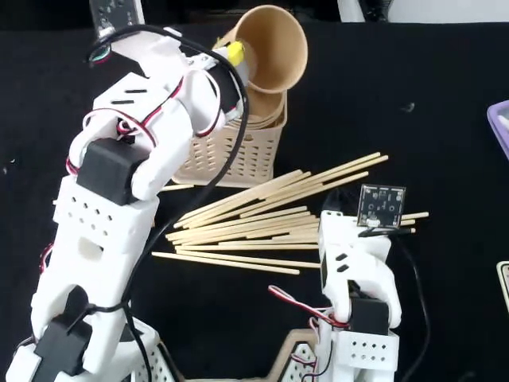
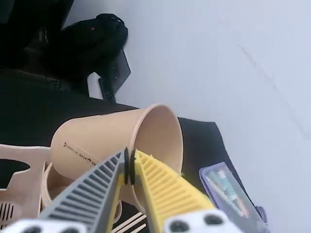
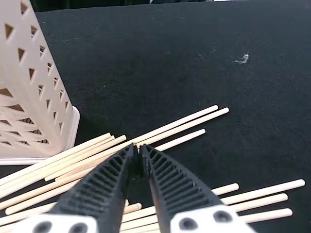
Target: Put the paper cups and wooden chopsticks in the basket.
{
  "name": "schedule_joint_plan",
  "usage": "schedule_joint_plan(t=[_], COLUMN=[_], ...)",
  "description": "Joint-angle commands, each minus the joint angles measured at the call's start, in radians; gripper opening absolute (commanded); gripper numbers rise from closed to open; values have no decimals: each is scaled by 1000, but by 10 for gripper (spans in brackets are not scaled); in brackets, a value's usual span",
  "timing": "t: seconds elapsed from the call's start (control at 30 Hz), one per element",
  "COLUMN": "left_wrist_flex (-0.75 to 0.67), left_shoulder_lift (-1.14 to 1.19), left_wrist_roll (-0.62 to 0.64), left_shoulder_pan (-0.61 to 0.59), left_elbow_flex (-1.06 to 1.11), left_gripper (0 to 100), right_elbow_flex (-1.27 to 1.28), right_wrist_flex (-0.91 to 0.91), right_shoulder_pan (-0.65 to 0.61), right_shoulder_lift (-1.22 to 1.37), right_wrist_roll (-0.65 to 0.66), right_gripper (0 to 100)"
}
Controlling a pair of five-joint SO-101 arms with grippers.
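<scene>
My left gripper (image 2: 129, 164) is shut on the rim of a tan paper cup (image 2: 112, 141), one finger inside and one outside. In the high view that cup (image 1: 274, 48) hangs tilted on its side above the cream basket (image 1: 238, 151), held at the yellow fingertip (image 1: 235, 53). More cups (image 2: 48, 187) sit nested inside the basket (image 2: 14, 160). Wooden chopsticks (image 1: 270, 219) lie fanned out on the black table in front of the basket. My right gripper (image 3: 137, 154) is shut just above the chopsticks (image 3: 180, 128), beside the basket (image 3: 34, 97). The right arm (image 1: 358, 270) stands over the pile's right end.
A purple container (image 1: 499, 119) sits at the table's right edge, also seen past the cup as a purple box (image 2: 228, 187). A pale flat object (image 1: 503, 286) lies at the right edge nearer the front. Black cloth covers the table around the basket.
</scene>
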Motion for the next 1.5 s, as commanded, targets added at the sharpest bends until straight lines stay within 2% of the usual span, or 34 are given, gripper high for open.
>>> schedule_joint_plan(t=[0.0,0.33,1.07,1.2,1.47], left_wrist_flex=[-26,-84,-61,-23,-12], left_shoulder_lift=[-6,-15,-18,-20,-95], left_wrist_roll=[18,18,20,71,74], left_shoulder_pan=[8,10,13,10,2], left_elbow_flex=[50,223,136,130,131], left_gripper=[30,30,30,30,34], right_elbow_flex=[-15,-15,-15,-15,4], right_wrist_flex=[-2,-2,-2,-2,-35], right_shoulder_pan=[8,8,8,8,8], right_shoulder_lift=[-18,-18,-18,-18,-18], right_wrist_roll=[11,11,11,11,11], right_gripper=[15,15,15,15,15])
